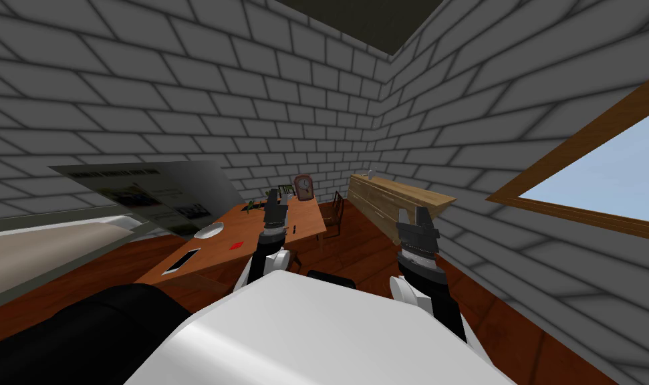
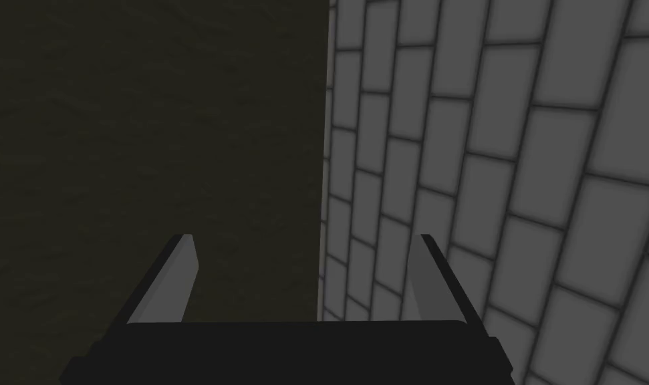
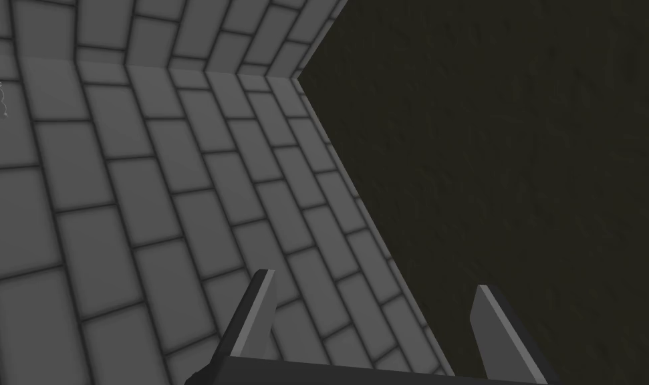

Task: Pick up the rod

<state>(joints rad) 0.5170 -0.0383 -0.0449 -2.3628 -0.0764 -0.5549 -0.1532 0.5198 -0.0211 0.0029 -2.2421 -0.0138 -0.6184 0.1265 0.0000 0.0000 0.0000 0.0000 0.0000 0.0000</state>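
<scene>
On the wooden desk (image 1: pixel 246 227) ahead and to my left, the rod (image 1: pixel 293 229) seems to be the short dark sliver lying flat near the desk's right edge, though it is too small to be sure. It is just beside the raised left forearm and not between any fingers.

A white plate (image 1: pixel 208 230) lies further left on the desk. A small red thing (image 1: pixel 236 245) lies nearer me, and a flat dark-and-white slab (image 1: pixel 182 261) sits by the near corner. At the far end stand a round-topped clock (image 1: pixel 304 188) and a small leafy plant (image 1: pixel 286 190). A large grey panel (image 1: pixel 149 190) leans over the desk's left side. A dark chair (image 1: pixel 335 210) stands off the far right corner of the desk.

A pale wooden sideboard (image 1: pixel 400 197) runs along the right wall with a small white bottle (image 1: pixel 371 174) on its far end. A wood-framed window (image 1: pixel 610 180) is set in the same wall, closer to me.

The left gripper (image 1: pixel 274 195) is held up above the desk, pointing upward. Its fingers (image 2: pixel 176 281) stand wide apart with nothing between them.

The right gripper (image 1: pixel 413 215) is raised in front of the sideboard, well apart from the desk. Its fingers (image 3: pixel 256 314) are likewise spread and hold nothing
</scene>
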